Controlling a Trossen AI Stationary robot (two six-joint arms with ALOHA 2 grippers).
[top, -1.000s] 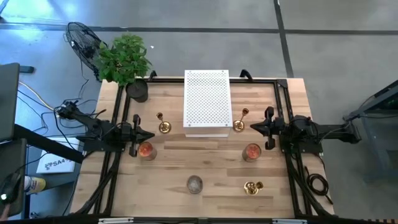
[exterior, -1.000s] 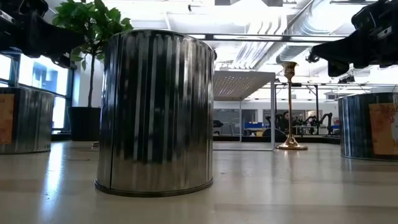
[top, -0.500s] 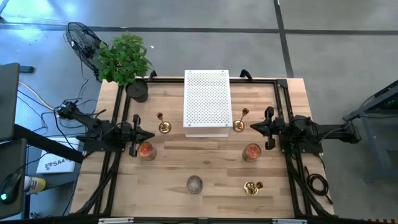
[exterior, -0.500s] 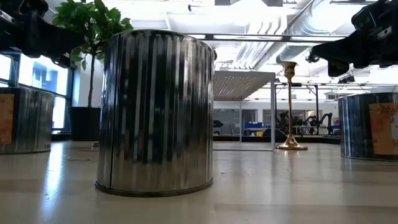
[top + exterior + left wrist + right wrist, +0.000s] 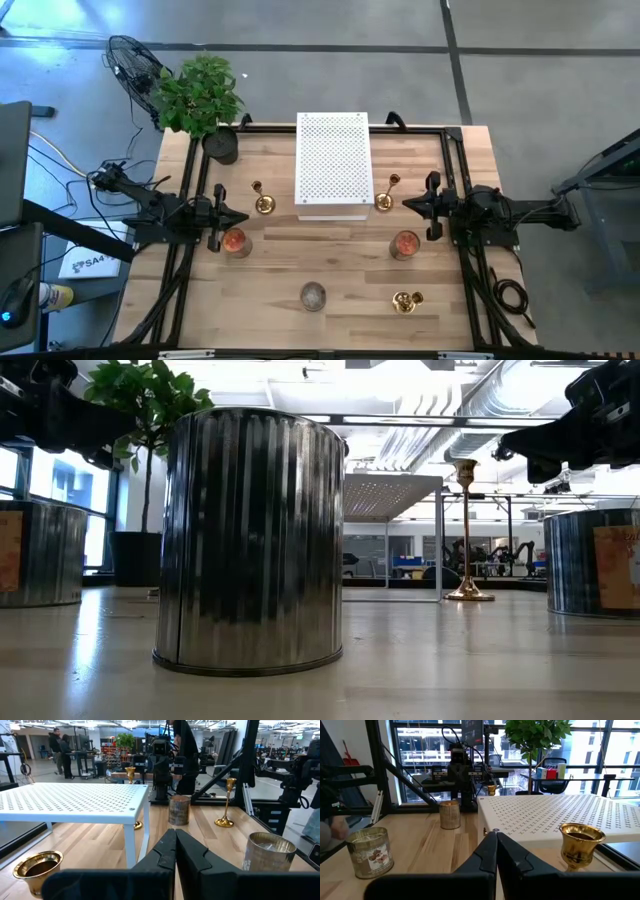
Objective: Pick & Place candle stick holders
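Note:
Three gold candle stick holders stand upright on their round bases on the wooden table: one left of the white perforated stand, one right of it, one near the front right. My left gripper hovers shut above the table's left side, beside the left holder, whose cup shows close by. My right gripper hovers shut at the right, next to the right holder's cup. Both sets of fingers point level toward the table's middle, holding nothing.
Three metal tins with candles stand on the table: one by my left gripper, one by my right, one at the front middle. A potted plant sits at the far left corner. People stand in the room beyond.

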